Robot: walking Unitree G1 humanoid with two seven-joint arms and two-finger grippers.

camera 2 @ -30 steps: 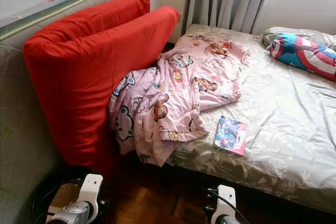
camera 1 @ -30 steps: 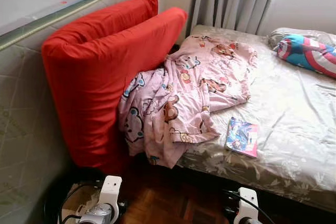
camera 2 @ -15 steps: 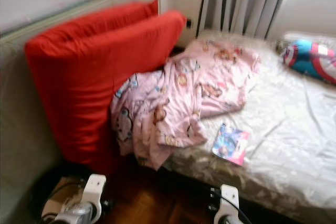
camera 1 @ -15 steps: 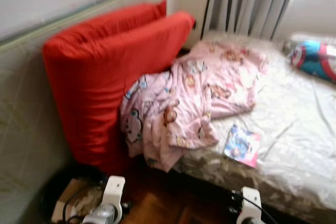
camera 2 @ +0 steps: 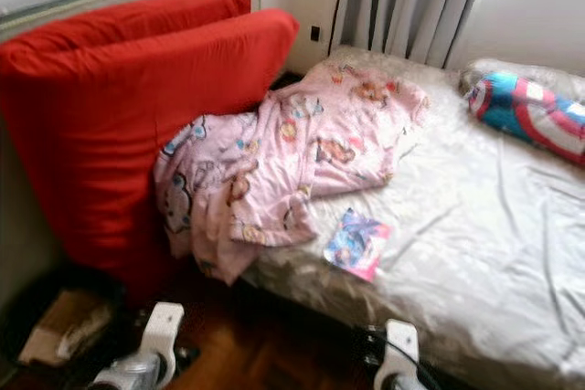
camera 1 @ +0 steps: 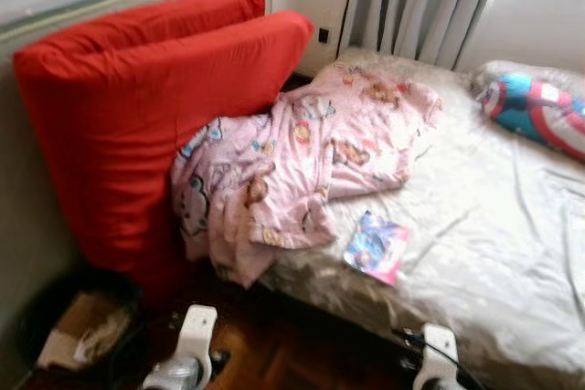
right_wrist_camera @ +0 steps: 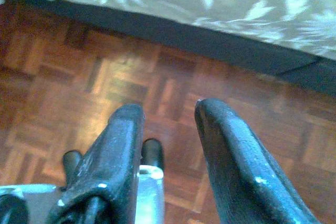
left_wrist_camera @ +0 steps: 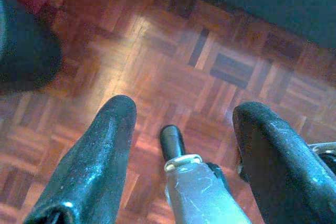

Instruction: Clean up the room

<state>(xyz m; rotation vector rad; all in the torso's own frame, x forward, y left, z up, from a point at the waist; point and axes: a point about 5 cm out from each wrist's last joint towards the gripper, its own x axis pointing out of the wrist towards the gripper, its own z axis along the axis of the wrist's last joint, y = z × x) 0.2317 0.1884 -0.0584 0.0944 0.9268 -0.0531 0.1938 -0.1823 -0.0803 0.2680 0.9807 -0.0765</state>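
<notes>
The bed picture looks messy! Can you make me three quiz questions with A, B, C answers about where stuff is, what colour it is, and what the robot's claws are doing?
1. Where does the book lie?
A. on the bed sheet
B. on the floor
C. on the windowsill

2. What colour is the big cushion beside the bed?
A. green
B. red
C. yellow

3. How is the left claw?
A. shut on the book
B. shut on the blanket
C. open, holding nothing

Answers: 1 A, it lies flat near the bed's edge, beside the pink blanket. 2 B, it is bright red. 3 C, its fingers stand apart over the wood floor.
</notes>
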